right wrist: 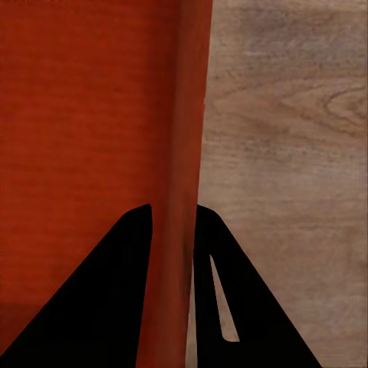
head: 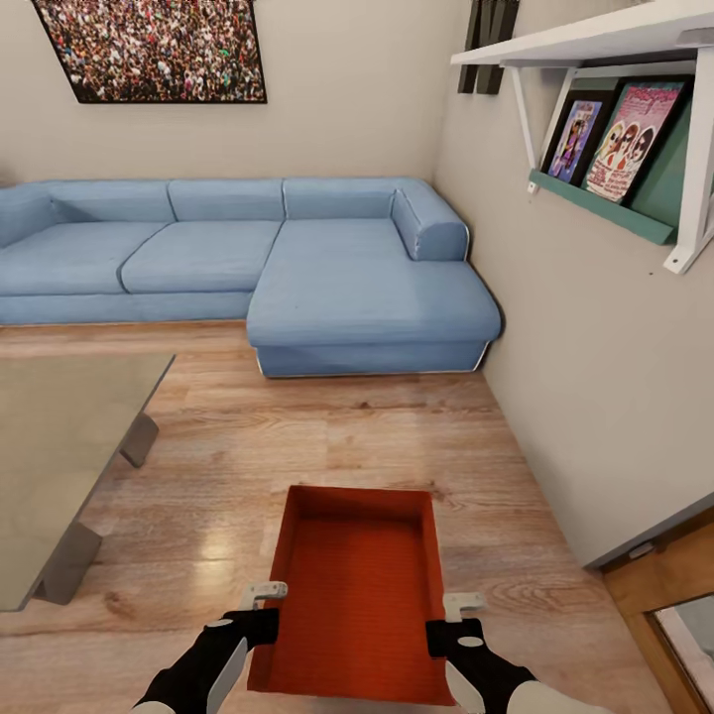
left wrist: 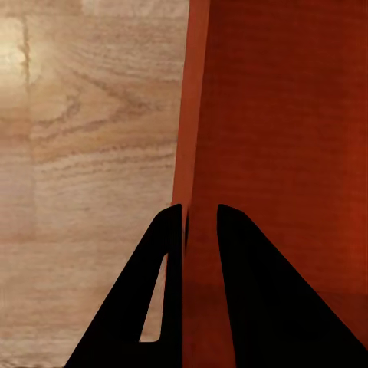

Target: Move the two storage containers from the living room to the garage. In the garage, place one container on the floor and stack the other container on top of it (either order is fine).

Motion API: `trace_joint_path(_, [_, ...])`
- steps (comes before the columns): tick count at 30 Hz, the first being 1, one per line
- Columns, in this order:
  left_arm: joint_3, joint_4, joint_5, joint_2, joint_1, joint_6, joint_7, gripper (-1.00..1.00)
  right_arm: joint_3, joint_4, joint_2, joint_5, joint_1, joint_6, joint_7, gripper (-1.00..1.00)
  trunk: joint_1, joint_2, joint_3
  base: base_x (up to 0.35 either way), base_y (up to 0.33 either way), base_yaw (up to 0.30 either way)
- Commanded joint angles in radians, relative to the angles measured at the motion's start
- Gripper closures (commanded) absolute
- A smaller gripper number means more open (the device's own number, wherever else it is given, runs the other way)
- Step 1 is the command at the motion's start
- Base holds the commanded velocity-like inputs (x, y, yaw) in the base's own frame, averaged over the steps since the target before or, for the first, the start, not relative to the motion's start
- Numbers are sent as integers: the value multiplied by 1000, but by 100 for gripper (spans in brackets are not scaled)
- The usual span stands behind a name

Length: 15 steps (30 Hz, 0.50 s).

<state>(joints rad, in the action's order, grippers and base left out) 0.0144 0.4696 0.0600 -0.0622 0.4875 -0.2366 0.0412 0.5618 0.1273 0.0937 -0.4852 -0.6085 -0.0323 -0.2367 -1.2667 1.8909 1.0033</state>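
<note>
containers: one storage container [head: 362, 585] over wood floor [head: 297, 436] | left gripper [left wrist: 201, 218] pinches its left wall | right gripper [right wrist: 174, 217] pinches right wall | sofa [head: 297, 258]: one

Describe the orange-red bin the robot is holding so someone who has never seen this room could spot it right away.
Start at the blue sectional sofa along the far wall, then come forward over the light wood floor toward the robot. The storage container sits between the left gripper and right gripper, jaws clamped on its side walls. It is the only orange-red, lidless bin here.
</note>
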Motion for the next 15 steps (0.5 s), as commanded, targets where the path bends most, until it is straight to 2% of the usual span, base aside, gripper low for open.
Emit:
trace_joint_path(1, [4,4,-17,2,0,20,12,100,15,-15,0,-24,0,0,-6,100,0,0,-1,0,0,71])
trace_joint_path(15, [4,4,-17,1,0,20,12,100,15,-15,0,-24,0,0,-6,100,0,0,-22,0,0,72])
